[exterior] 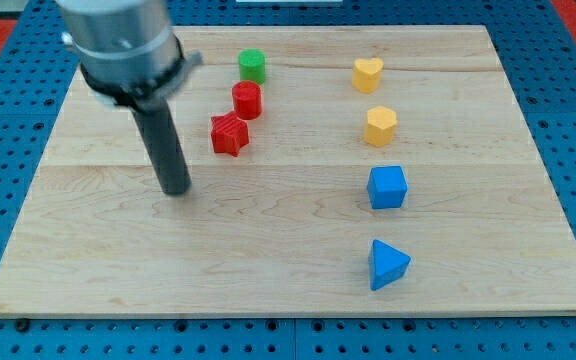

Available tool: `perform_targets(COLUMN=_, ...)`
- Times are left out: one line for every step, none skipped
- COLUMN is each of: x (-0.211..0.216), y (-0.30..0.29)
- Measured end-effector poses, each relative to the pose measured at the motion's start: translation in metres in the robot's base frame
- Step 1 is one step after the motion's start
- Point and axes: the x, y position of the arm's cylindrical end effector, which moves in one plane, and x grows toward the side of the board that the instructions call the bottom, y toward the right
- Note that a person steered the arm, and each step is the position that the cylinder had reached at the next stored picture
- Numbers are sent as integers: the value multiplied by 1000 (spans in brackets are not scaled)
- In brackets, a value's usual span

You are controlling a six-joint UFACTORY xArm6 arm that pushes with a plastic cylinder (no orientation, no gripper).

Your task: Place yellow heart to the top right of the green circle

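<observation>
Right now my tip (176,190) sits on the wooden board (98,250) at the view's left, touching nothing, well apart from every block; no claw here, just a bare rod. Yellow heart (368,73) rests near the view's top, well right of the green circle (253,66). Below the circle: red cylinder (247,100) and red star (229,134).

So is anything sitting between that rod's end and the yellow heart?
Yes: from my tip, the red star-shaped block and red cylinder lie roughly along the way to the yellow heart-shaped block.
</observation>
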Motion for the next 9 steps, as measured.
perform_targets(x=12, y=54)
perform_targets(x=-39, y=70)
perform_targets(x=-65, y=98)
perform_targets(x=-126, y=125)
perform_targets(x=-163, y=189)
perform_targets(x=-187, y=232)
perform_targets(x=-231, y=232)
perform_targets(x=-248, y=185)
perform_targets(x=-240, y=200)
